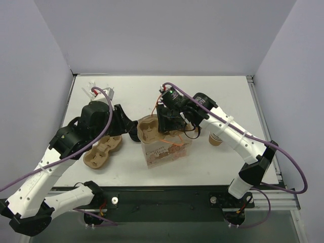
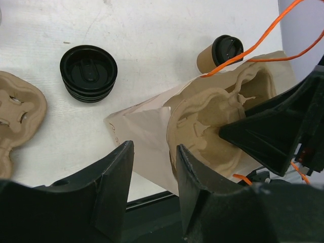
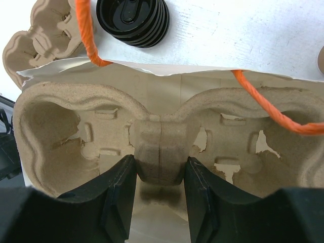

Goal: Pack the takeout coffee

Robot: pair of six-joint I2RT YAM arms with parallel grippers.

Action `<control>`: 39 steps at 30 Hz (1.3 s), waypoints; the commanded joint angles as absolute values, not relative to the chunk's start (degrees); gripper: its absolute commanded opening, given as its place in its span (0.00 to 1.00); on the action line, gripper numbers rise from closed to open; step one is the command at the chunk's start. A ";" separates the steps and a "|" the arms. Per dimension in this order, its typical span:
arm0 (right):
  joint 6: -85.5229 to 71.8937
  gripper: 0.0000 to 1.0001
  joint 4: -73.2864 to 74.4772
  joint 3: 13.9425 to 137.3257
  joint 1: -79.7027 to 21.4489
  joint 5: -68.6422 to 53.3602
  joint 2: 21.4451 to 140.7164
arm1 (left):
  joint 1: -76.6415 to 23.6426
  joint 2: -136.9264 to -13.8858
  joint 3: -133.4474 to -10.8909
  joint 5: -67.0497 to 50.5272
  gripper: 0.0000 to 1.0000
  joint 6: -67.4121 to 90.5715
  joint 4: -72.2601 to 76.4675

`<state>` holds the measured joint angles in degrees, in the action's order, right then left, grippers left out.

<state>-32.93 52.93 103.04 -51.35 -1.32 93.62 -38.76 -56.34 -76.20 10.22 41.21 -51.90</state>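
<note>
The takeout coffee (image 2: pixel 220 52), a brown cup with a black lid, stands on the table beyond the bag; the top view does not show it clearly. A white paper bag (image 1: pixel 169 152) (image 2: pixel 147 126) with orange handles stands at mid-table. A pulp cup carrier (image 1: pixel 149 126) (image 3: pixel 66 126) sits in the bag's mouth. My right gripper (image 3: pixel 159 162) (image 1: pixel 169 124) is shut on the carrier's centre ridge. My left gripper (image 2: pixel 152 152) (image 1: pixel 132 129) stands open at the bag's left side, its fingers still short of the bag, with nothing clamped.
A stack of black lids (image 2: pixel 88 73) (image 3: pixel 132 20) lies left of the bag. A second pulp carrier (image 1: pixel 104 151) (image 2: pixel 15 116) rests near the front left. Lidless brown cups (image 1: pixel 216 137) stand right of the bag. White parts (image 1: pixel 101 92) sit at the back left.
</note>
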 commanded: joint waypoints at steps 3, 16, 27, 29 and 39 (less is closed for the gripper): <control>-32.87 0.31 54.23 102.39 -50.98 -0.70 93.69 | -38.14 -57.57 -73.75 8.35 0.50 38.59 -43.08; -32.87 0.31 54.23 102.39 -50.98 -0.62 92.90 | -38.06 -61.26 -71.72 8.09 0.50 35.16 -38.15; -33.13 0.31 54.75 101.52 -50.98 -0.18 91.76 | -38.06 -63.02 -71.28 9.67 0.50 33.93 -39.29; -33.14 0.31 54.93 101.34 -50.98 -0.18 91.58 | -38.06 -63.11 -71.28 9.67 0.50 33.75 -39.46; -33.31 0.31 56.78 101.95 -50.89 3.69 91.58 | -38.06 -63.02 -72.25 10.98 0.50 32.96 -40.52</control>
<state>-33.17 52.29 101.97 -51.35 -0.08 93.51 -38.35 -62.92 -71.16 8.80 34.52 -41.32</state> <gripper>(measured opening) 0.383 0.499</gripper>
